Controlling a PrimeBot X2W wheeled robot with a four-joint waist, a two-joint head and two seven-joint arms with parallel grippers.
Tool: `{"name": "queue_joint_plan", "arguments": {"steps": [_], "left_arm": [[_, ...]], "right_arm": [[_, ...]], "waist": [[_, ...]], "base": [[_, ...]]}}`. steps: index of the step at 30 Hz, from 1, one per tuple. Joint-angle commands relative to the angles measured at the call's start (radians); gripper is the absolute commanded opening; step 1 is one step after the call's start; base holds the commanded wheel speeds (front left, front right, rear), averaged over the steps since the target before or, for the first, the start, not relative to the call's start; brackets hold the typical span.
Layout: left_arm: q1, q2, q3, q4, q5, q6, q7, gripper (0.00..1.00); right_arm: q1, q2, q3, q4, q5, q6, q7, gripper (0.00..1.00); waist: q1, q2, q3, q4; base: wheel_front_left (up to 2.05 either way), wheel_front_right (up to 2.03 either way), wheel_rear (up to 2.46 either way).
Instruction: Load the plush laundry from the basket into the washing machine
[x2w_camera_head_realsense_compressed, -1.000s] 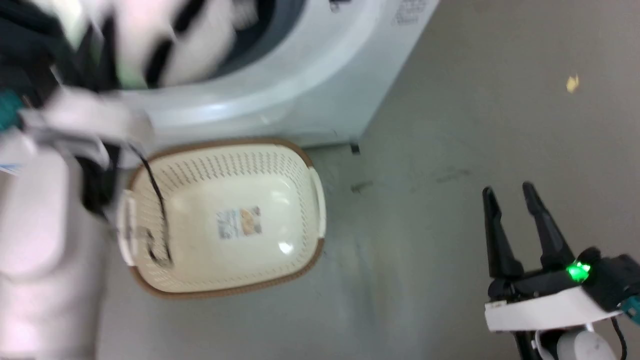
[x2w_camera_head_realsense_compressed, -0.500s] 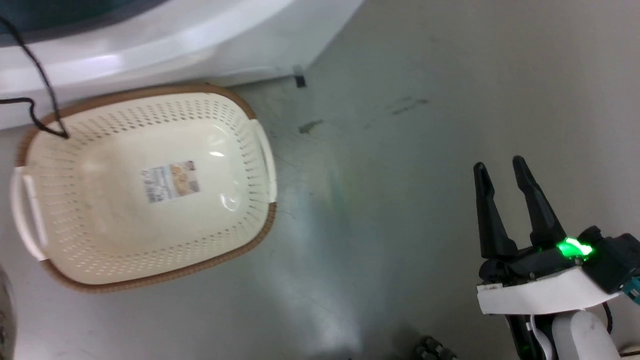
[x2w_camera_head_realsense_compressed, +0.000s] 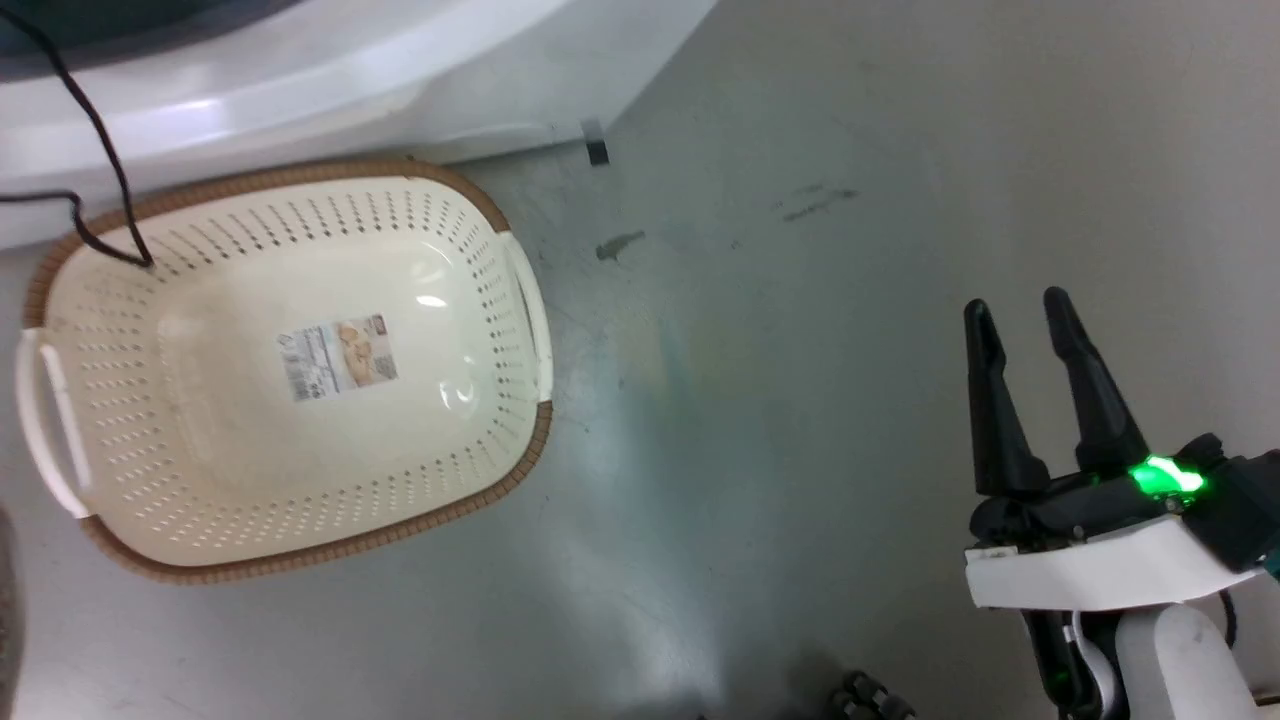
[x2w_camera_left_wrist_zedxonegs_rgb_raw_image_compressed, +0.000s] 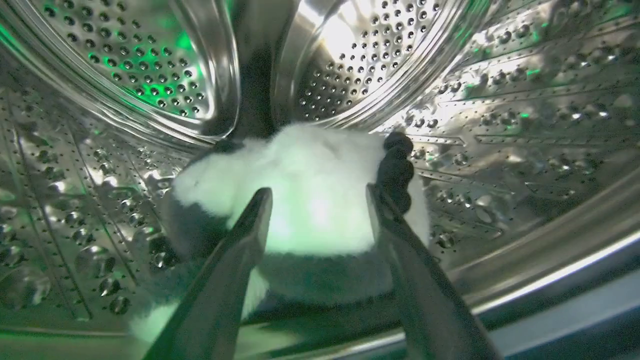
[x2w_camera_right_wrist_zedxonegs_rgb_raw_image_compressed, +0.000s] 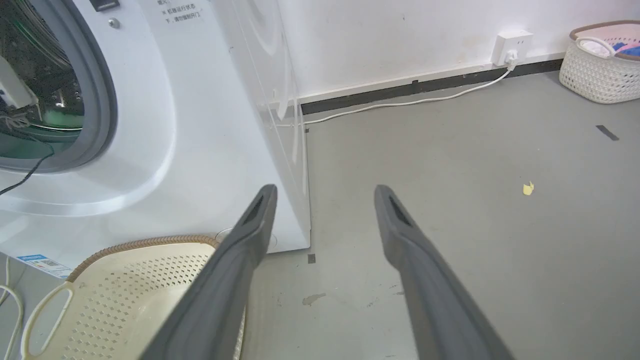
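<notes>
though beside the washing machine (x2w_camera_head_realsense_compressed: 350, 80), basket (x2w_camera_head_realsense_compressed: 300, 225) under cable (x2w_camera_head_realsense_compressed: 107, 150)

Chinese print (x2w_camera_right_wrist_zedxonegs_rgb_raw_image_compressed: 176, 13) on washing machine (x2w_camera_right_wrist_zedxonegs_rgb_raw_image_compressed: 210, 125); basket (x2w_camera_head_realsense_compressed: 300, 225) sticker (x2w_camera_head_realsense_compressed: 340, 357) illegible

A second ago the plush panda (x2w_camera_left_wrist_zedxonegs_rgb_raw_image_compressed: 300, 165) was held at the washing machine's (x2w_camera_head_realsense_compressed: 300, 60) mouth. Now it lies in the steel drum (x2w_camera_left_wrist_zedxonegs_rgb_raw_image_compressed: 500, 100), the left hand (x2w_camera_left_wrist_zedxonegs_rgb_raw_image_compressed: 317, 192) parted in front of it. The black cable (x2w_camera_head_realsense_compressed: 100, 140), then dangling deep into the basket (x2w_camera_head_realsense_compressed: 330, 195), now meets its far wall. The head camera has turned.
</notes>
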Motion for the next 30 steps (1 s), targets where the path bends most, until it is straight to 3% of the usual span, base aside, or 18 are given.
{"name": "queue_joint_plan", "arguments": {"steps": [1, 9, 16, 19, 24, 30], "left_arm": [[0.011, -0.009, -0.006, 0.011, -0.005, -0.006, -0.019, 1.00], [0.195, -0.090, -0.008, 0.007, -0.055, -0.009, -0.133, 1.00], [0.547, -0.173, 0.040, -0.280, -0.072, -0.006, -0.135, 1.00], [0.706, -0.237, 0.096, -0.379, -0.119, 0.001, -0.135, 1.00], [0.920, -0.291, 0.068, -0.536, -0.052, 0.021, -0.135, 1.00], [1.152, -0.335, 0.086, -0.682, -0.041, 0.052, -0.135, 1.00]], "right_arm": [[-0.013, -0.001, -0.006, -0.002, -0.009, -0.001, -0.004, 1.00], [0.007, -0.001, -0.046, 0.011, -0.088, -0.001, -0.004, 1.00], [0.049, -0.001, -0.053, 0.027, -0.153, -0.001, -0.004, 1.00], [0.089, -0.001, -0.049, 0.035, -0.177, -0.001, -0.004, 1.00], [0.167, -0.001, -0.056, 0.056, -0.211, -0.001, -0.004, 1.00], [0.216, -0.001, -0.055, 0.070, -0.221, -0.001, -0.004, 1.00]], "waist": [[-0.0001, -0.0001, -0.024, 0.015], [-0.0001, -0.0001, -0.194, 0.102], [-0.0001, -0.0001, -0.381, 0.192], [-0.0001, -0.0001, -0.452, 0.233], [-0.0001, -0.0001, -0.544, 0.302], [-0.0001, -0.0001, -0.616, 0.339]], "base": [[0.00, 0.00, 0.00], [0.00, 0.00, 0.00], [0.00, 0.00, 0.00], [0.00, 0.00, 0.00], [0.00, 0.00, 0.00], [0.00, 0.00, 0.00]]}}
